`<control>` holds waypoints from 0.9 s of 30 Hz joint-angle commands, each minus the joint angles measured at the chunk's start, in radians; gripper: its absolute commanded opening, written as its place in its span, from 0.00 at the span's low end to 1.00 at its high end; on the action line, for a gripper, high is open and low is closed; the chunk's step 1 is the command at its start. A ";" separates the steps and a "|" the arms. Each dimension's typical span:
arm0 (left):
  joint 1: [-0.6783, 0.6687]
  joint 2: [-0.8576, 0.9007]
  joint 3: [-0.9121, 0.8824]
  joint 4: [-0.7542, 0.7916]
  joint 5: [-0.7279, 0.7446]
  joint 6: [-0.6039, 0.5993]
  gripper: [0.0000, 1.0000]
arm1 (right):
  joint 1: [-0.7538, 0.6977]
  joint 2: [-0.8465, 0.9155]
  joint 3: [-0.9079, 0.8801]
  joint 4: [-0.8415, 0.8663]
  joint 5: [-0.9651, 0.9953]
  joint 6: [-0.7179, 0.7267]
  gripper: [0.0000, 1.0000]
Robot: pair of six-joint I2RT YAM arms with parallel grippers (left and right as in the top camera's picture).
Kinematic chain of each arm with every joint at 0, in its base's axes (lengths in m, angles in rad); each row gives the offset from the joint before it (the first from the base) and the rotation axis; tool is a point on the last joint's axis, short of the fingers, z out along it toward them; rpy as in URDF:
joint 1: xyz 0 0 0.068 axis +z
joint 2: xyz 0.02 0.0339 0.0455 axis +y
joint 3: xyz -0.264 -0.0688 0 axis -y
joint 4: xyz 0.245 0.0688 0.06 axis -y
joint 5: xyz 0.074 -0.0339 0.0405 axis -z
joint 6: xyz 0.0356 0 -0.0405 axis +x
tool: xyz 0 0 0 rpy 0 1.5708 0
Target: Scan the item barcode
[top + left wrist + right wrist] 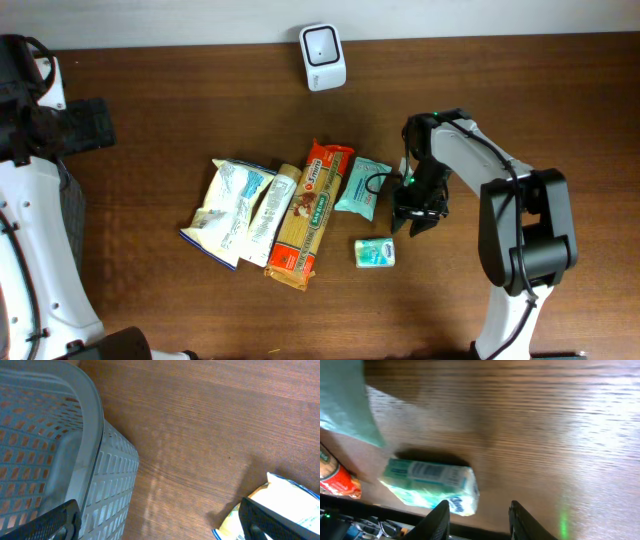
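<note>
Right hand (478,508) hangs low over the tabletop (520,90), its gap narrow and holding nothing. Green pack (375,252) lies just beside it, not picked up. Scanner (322,55) sits far off. Grabbing and scanning are still left, I think.

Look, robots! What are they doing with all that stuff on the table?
Nothing is being scanned yet. The right pincer hangs over the table beside a teal pouch and a small green-and-white pack, its jaws apart and empty. The left pincer is wide open next to a grey basket, holding nothing. A long orange packet lies nearby, and the white scanner sits at the table's far edge.
</note>
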 commanded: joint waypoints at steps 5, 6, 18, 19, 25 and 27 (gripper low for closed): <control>0.002 -0.012 0.006 0.002 -0.011 0.000 0.99 | 0.142 -0.060 -0.002 -0.083 -0.111 -0.173 0.29; 0.002 -0.012 0.006 0.001 -0.011 0.000 0.99 | 0.183 -0.060 -0.002 -0.058 -0.127 -0.173 0.24; 0.002 -0.012 0.006 0.001 -0.011 0.000 0.99 | 0.401 -0.054 -0.138 0.227 0.168 0.009 0.30; 0.002 -0.012 0.006 0.001 -0.011 0.000 0.99 | 0.394 -0.054 -0.151 0.214 0.168 0.008 0.24; 0.002 -0.012 0.006 0.001 -0.011 0.000 0.99 | 0.343 -0.062 -0.152 0.105 0.270 0.009 0.15; 0.002 -0.012 0.006 0.001 -0.011 0.000 0.99 | 0.305 -0.069 -0.152 0.022 0.343 0.038 0.15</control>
